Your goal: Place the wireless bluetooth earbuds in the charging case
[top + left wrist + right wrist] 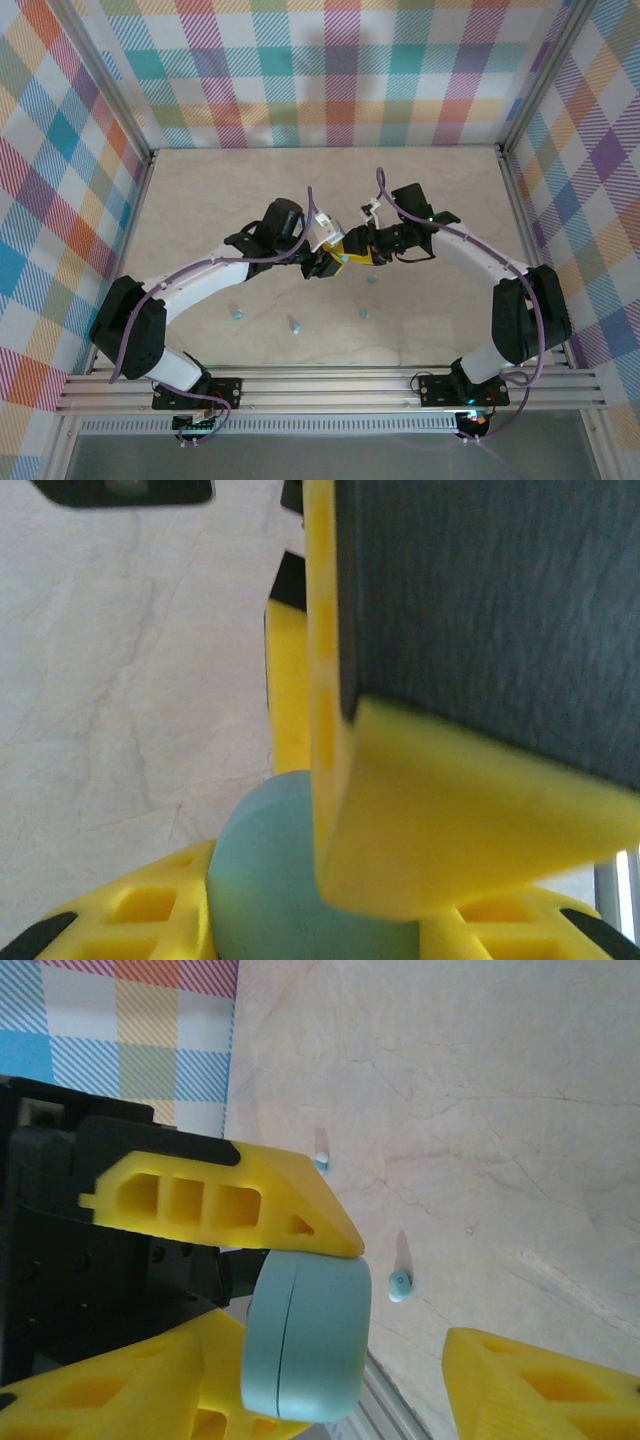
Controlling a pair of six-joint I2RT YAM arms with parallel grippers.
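At the middle of the table (200, 200) we find the left gripper (332, 263) and the right gripper (366, 249) meeting tip to tip, each reaching in from its own side. The charging case (305, 1335) sits clamped in the left gripper, close beside one finger of the right gripper and apart from the other. Nearer the bases lie the left earbud (236, 312), the middle earbud (295, 324) and the right earbud (364, 313) in a rough row. The fourth earbud (371, 281) lies between the right earbud and the grippers.
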